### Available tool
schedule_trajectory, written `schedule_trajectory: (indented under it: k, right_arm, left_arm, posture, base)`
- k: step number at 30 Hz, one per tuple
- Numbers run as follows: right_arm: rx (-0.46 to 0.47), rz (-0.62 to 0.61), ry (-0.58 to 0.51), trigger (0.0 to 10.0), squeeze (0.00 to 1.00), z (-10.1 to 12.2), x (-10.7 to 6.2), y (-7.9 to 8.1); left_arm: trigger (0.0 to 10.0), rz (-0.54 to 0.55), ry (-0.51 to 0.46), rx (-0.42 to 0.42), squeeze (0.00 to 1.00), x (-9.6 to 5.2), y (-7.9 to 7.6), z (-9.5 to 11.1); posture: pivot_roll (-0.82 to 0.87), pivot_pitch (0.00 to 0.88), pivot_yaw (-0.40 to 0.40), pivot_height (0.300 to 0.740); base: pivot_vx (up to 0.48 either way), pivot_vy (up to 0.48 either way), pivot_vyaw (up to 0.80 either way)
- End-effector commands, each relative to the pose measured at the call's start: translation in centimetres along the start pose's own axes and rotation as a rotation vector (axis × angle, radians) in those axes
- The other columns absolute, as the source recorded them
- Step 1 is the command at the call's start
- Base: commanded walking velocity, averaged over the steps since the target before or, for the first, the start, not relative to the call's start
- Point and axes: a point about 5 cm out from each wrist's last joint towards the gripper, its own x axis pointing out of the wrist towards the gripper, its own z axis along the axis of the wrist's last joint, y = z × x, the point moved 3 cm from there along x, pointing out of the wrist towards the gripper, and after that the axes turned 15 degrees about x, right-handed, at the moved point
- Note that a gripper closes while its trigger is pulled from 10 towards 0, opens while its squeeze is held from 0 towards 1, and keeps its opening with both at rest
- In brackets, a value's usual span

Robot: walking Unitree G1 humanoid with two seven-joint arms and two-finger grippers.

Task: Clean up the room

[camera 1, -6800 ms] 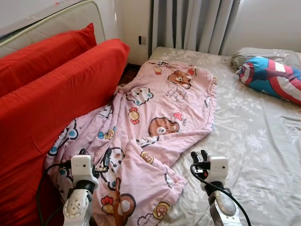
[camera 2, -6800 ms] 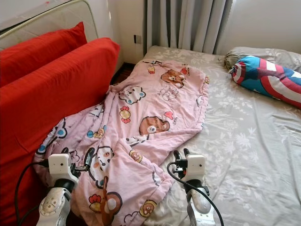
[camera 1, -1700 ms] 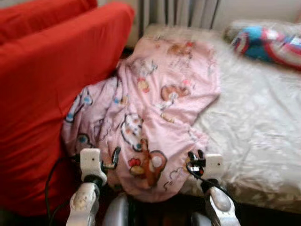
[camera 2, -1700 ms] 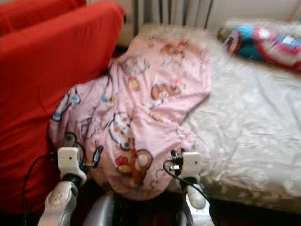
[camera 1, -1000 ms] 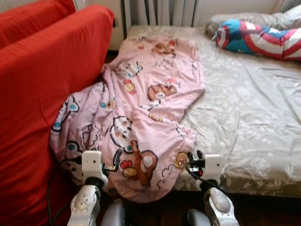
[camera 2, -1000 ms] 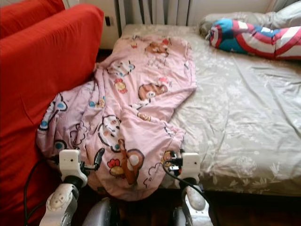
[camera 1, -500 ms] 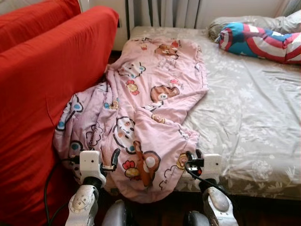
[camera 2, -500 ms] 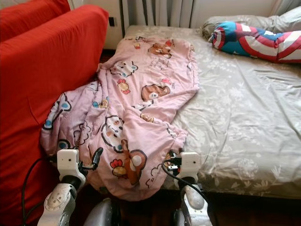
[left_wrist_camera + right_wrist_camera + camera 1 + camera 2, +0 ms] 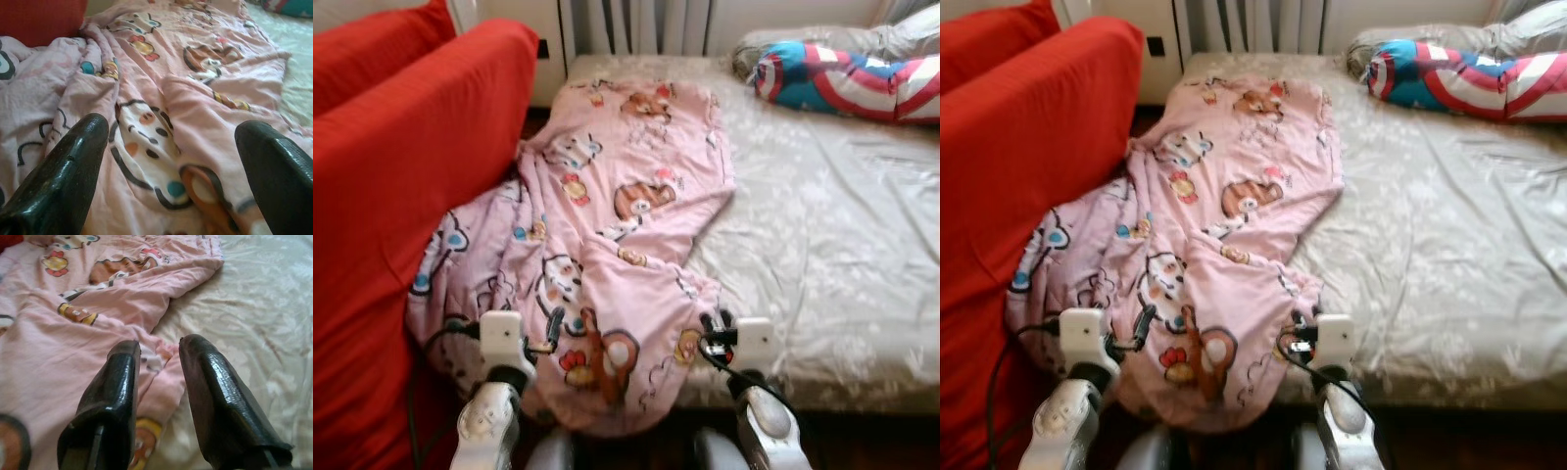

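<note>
Cushions (image 9: 401, 176): red, two, upright along the bed's left side. Left gripper (image 9: 171, 152): fingers spread wide, empty, low over the blanket's near left part. Blanket (image 9: 626, 225): pink, cartoon print, rumpled, running down the left half of the bed (image 9: 822, 245), near end hanging over the bed's edge, left edge against the cushions. Right gripper (image 9: 159, 345): fingers nearly together, holding nothing, at the blanket's near right edge. Pillow (image 9: 847, 80): blue, red, white, far right corner.

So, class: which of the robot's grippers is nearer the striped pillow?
Right. The right gripper is at the bed's near edge, on the pillow's side; the left gripper is further away, over the pink blanket.
</note>
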Motion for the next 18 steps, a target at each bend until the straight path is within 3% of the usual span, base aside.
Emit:
schedule_trajectory:
  k: [1,15,18]
  right_arm:
    - [0.018,0.014,0.014,10.0,0.0,-0.59,-0.03,0.86]
    - [0.017,0.014,0.014,10.0,0.0,-0.58,0.03,0.91]
    - [0.012,0.008,0.016,10.0,0.0,-0.51,0.16,0.8]
  left_arm:
    - [10.0,0.014,0.027,0.002,0.0,-0.28,0.71,-0.71]
    - [10.0,0.015,0.029,0.001,0.0,-0.29,0.75,-0.79]
    - [10.0,0.017,0.028,0.003,0.0,-0.28,0.8,-0.79]
  posture:
    - [-0.02,0.105,-0.01,0.646]
    - [-0.02,0.106,-0.009,0.646]
    - [-0.02,0.107,-0.008,0.646]
  base:
    - [0.319,0.0,0.0]
    - [0.321,0.0,0.0]
    - [0.0,0.0,0.0]
